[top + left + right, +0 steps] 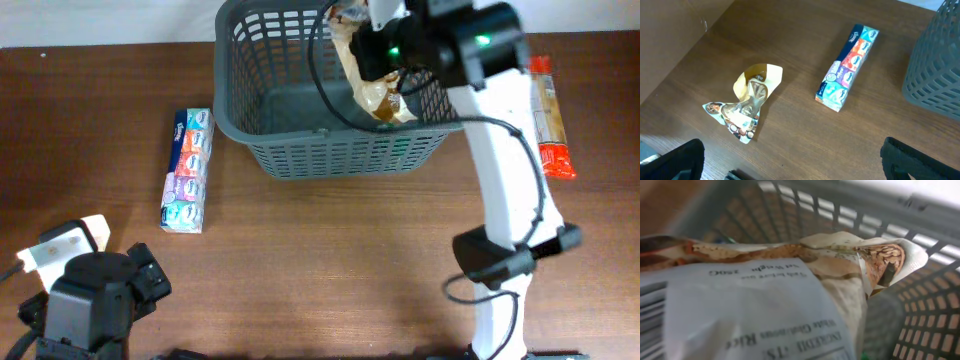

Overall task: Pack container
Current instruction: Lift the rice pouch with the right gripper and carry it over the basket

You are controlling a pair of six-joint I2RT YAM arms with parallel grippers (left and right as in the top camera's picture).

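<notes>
Container (pixel 300 155) sits back-centre on the bench (pixel 330 260). Stiff, light lattice plastic, so I'd grab it by the thick rim. Right fingers (pixel 378 60) look clamped on a soft rice bag (pixel 372 95) at its right end. Left fingers (pixel 922 160) are spread wide, empty.

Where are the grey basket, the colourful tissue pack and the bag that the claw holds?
Grey basket (pixel 330 155): overhead view, on its front lattice wall.
Tissue pack (pixel 187 172): overhead view, on the middle of its top face.
Rice bag (pixel 380 98): overhead view, on its lower end, over the basket.
</notes>
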